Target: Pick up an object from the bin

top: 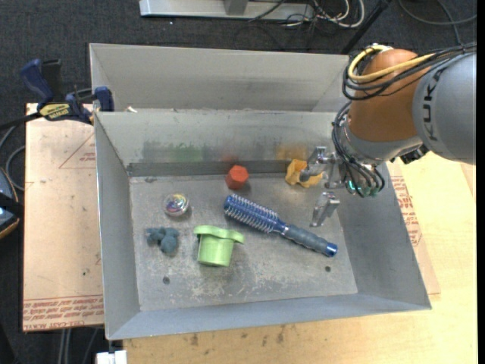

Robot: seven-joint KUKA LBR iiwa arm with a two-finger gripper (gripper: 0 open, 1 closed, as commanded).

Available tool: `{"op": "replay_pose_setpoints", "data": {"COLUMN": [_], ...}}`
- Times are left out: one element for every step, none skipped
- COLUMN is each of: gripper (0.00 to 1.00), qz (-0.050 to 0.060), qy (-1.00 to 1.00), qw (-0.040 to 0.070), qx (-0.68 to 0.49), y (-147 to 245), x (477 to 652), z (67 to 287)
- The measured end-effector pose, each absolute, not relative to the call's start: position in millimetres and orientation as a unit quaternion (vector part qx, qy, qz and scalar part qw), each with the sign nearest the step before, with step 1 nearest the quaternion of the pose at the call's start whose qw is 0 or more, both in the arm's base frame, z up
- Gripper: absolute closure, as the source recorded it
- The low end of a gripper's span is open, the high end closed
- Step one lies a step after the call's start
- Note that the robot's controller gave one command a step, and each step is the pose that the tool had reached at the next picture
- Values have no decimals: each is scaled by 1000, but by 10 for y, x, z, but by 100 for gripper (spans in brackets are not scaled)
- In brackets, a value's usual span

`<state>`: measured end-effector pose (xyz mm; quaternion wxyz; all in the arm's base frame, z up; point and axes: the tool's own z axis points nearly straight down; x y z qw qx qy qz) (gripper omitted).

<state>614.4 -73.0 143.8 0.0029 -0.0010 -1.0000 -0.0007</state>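
Plainly, hand (323, 184) gapes wide near blue hairbrush (258, 218)

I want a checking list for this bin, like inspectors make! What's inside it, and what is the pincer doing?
Surface: grey metal bin, its floor scuffed.
Job's things: yellow thing by the far wall, nearest the pincer; blue hairbrush in the middle, handle pointing toward the arm's side.
Clutter: red-orange piece, shiny ball, dark teal lump, green cup.
Grippers: pincer open, nothing between its fingers, right beside the yellow thing.
Cables: yellow and black loops on the arm's wrist; loose cables on the floor behind the bin.
Surroundings: dark floor.
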Motion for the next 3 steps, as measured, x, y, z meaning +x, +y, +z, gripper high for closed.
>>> {"op": "replay_pose_setpoints", "data": {"gripper": [0, 100, 100], "qz": [-1, 0, 1], "qy": [-1000, -999, -999], "qw": [2, 0, -5], "qx": [31, 32, 48], "y": [-620, -628, -695], "x": [5645, 5666, 5658], "z": [800, 827, 2080]}}
